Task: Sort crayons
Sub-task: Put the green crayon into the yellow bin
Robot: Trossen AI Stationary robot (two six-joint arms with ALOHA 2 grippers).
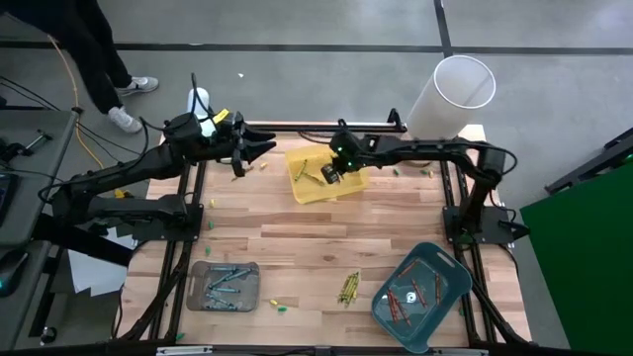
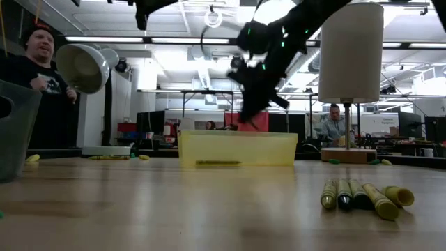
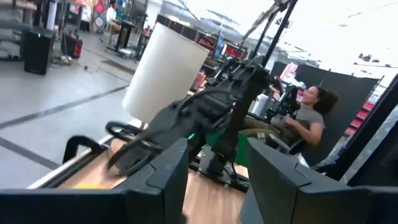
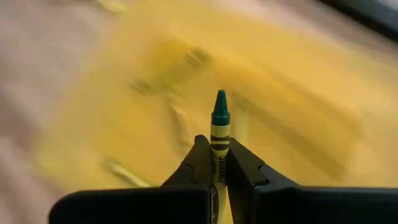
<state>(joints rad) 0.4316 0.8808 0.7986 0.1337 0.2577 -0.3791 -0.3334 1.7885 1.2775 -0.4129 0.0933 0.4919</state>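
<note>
My right gripper (image 1: 329, 176) hangs above the yellow tray (image 1: 341, 190) at the table's far middle, shut on a crayon (image 4: 219, 124) with a yellow-olive wrapper and a green tip. Olive crayons (image 1: 302, 168) lie in that tray; one shows in the low view (image 2: 218, 162). A bunch of yellow-olive crayons (image 1: 348, 288) lies on the table near the front. The grey tray (image 1: 198, 297) holds blue and green crayons, and the teal tray (image 1: 445, 267) holds red-orange ones. My left gripper (image 1: 259, 148) is open and empty at the far left, raised. My right gripper pinches the crayon's wrapped body (image 4: 219, 163) between its two fingers. The crayon lies along the fingers, and its green tip (image 4: 220, 106) sticks out past their ends. It is lifted clear above the yellow tray, pointing down toward it.
A tall white cylinder (image 1: 453, 94) stands at the far right corner. Small green and yellow bits (image 1: 279, 307) lie near the front edge and near the far right (image 1: 398, 171). A person (image 2: 42, 77) stands beyond the table's left side.
</note>
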